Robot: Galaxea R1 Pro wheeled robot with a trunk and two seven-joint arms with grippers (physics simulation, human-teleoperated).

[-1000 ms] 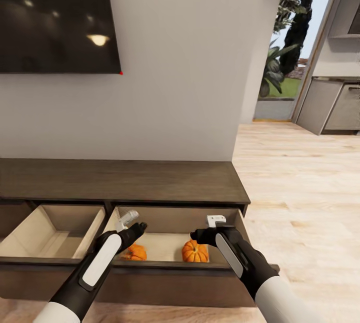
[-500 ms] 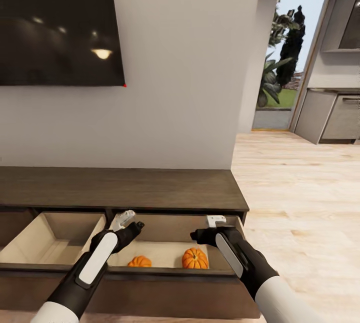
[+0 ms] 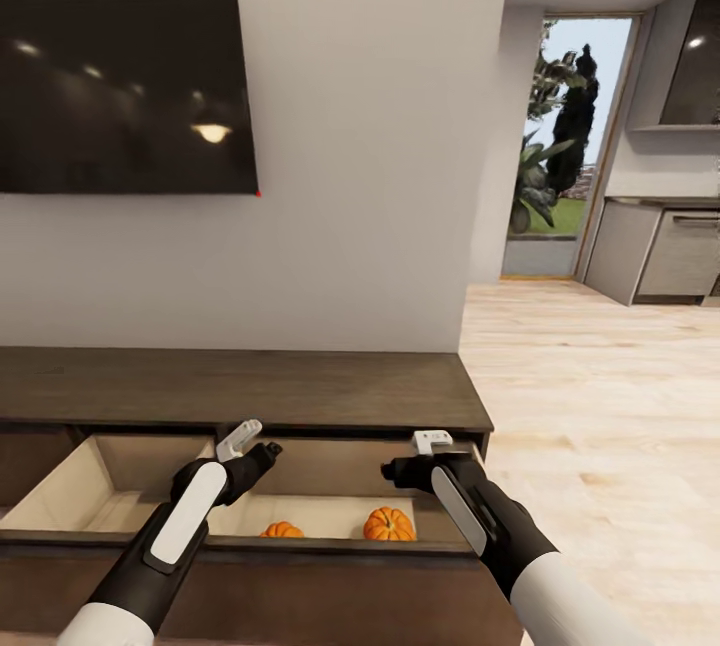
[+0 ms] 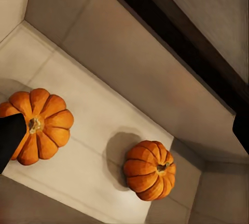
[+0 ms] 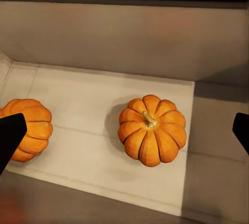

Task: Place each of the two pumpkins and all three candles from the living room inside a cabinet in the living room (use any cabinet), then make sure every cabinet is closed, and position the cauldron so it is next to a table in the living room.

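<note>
My head camera has tilted up over the last second: the TV [image 3: 125, 93] and the doorway [image 3: 565, 141] now sit lower in view, toward 6 o'clock. The left gripper [image 3: 252, 438] has stayed about where it was in view, near the left pumpkin [image 3: 282, 529], which the drawer front [image 3: 300, 548] now hides more of. Less of the right pumpkin [image 3: 389, 524] shows too.

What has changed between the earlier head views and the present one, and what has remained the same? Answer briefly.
The camera has tilted upward, so the TV and cabinet sit lower in the picture. The left gripper has stayed about where it was in view; the right gripper holds its place. Both pumpkins stay on the open drawer's floor, ungrasped. Both drawers remain open.
</note>
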